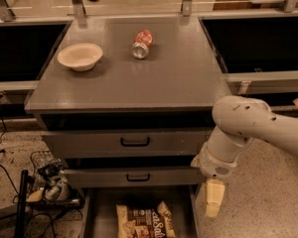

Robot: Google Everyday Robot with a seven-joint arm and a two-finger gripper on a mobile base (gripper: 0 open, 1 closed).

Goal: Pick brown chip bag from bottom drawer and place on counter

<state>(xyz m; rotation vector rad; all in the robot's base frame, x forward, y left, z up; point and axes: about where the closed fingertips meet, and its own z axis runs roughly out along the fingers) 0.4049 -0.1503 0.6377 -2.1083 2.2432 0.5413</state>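
Note:
The brown chip bag (143, 221) lies flat in the open bottom drawer (97, 214) at the lower edge of the camera view; its lower part is cut off by the frame. The counter (139, 78) is the dark grey cabinet top above it. My gripper (213, 200) hangs from the white arm (248, 128) at the right of the cabinet, pointing down beside the drawer's right wall, to the right of the bag and apart from it. It holds nothing that I can see.
A cream bowl (80, 56) and a red-orange soda can (142, 43) on its side rest on the counter. Two upper drawers (134, 143) with black handles are shut. A wire basket with clutter and cables (49, 185) sits on the floor at the left.

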